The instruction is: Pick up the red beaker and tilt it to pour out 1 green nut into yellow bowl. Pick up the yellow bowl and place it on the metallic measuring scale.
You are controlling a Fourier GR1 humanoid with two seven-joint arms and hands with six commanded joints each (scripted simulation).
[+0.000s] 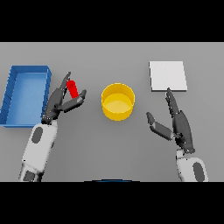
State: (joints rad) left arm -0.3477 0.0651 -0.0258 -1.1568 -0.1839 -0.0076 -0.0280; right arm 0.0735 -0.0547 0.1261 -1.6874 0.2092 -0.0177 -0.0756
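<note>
The red beaker (72,88) is standing between the left hand's open fingers and thumb, not yet gripped, between the blue tray (12,94) and the yellow bowl (118,101), apart from both; the right hand (177,122) is being held open, fingers straight, below the metallic measuring scale (168,75); the bowl appears empty; the beaker is best carried over the bowl's middle and tilted slowly, so only one nut is being released.
</note>
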